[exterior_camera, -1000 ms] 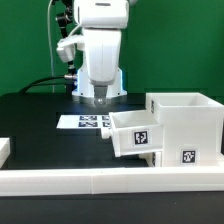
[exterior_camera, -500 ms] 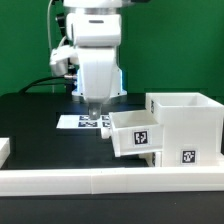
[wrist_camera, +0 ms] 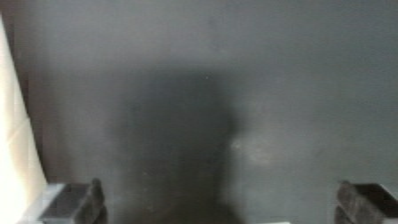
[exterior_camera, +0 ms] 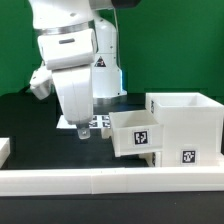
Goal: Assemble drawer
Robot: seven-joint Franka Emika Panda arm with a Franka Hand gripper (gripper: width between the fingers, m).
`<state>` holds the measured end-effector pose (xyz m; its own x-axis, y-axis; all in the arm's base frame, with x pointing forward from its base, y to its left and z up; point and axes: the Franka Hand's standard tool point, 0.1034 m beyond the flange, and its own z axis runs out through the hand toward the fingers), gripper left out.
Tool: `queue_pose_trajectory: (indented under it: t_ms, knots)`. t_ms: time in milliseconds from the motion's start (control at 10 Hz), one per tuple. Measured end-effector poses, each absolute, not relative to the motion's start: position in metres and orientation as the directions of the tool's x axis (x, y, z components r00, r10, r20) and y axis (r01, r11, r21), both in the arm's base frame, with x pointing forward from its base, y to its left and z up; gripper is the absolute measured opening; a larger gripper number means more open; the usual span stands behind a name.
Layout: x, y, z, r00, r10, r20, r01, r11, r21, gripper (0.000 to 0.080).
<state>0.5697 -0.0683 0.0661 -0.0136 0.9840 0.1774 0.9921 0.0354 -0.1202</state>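
Note:
The drawer's white cube-shaped casing [exterior_camera: 185, 125] stands at the exterior view's right, with black-and-white tags on its front. A shallow white tray [exterior_camera: 133, 135] sticks out of its left side, partly pushed in. My gripper [exterior_camera: 84, 129] hangs just above the black table, to the left of the tray and apart from it. In the wrist view the gripper [wrist_camera: 222, 205] is open and empty, its two fingertips [wrist_camera: 75, 204] wide apart over bare dark table. A pale edge [wrist_camera: 13, 120] shows at one side of that view. The second tray is closed, below the first.
A long low white rail [exterior_camera: 110, 179] runs along the front of the table. The marker board [exterior_camera: 100, 121] lies behind my gripper, partly hidden by it. A small white piece [exterior_camera: 4, 148] shows at the far left edge.
The arm has swung toward the exterior view's left and nearer the camera, away from the marker board's middle. The gripper stays open and empty. The casing and tray have not moved.

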Motion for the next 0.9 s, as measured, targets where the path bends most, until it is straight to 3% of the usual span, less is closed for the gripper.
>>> queue_pose_trajectory:
  t_ms: [300,500,600,900]
  knots:
    - [0.574,-0.046,0.057,0.046,0.977,0.209,0.991,-0.018,-0.134,0.0649]
    - [0.581,-0.029,0.062,0.079,0.975,0.207,0.989,-0.051,-0.137,0.0649]
    - [0.584,-0.019,0.065,0.128,0.971,0.202,0.982,-0.097,-0.16,0.0649]
    - [0.585,-0.018,0.065,0.149,0.969,0.198,0.98,-0.117,-0.164,0.0649]
